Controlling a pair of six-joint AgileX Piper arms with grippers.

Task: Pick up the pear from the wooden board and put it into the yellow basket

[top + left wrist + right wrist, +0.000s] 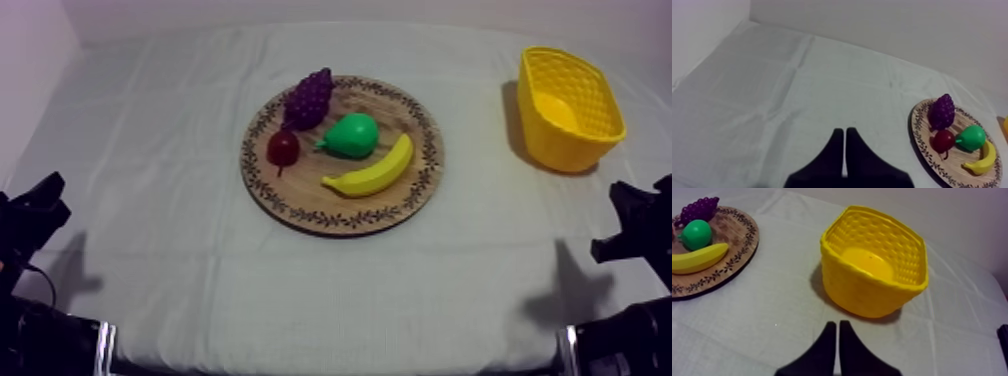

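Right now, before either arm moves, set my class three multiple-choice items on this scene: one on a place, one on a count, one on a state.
1. Where is the pear? A on the bare cloth; B on the wooden board; C in an end effector.
2. How many toy fruits lie on the wooden board? A two; B three; C four.
3. The left end effector is: A open; B shut on nothing; C shut on the pear.

Answers:
1 B, the pear lies on the wooden board beside the banana.
2 C, there are grapes, a small red fruit, the pear and the banana.
3 B, it forms a narrow wedge with nothing held.
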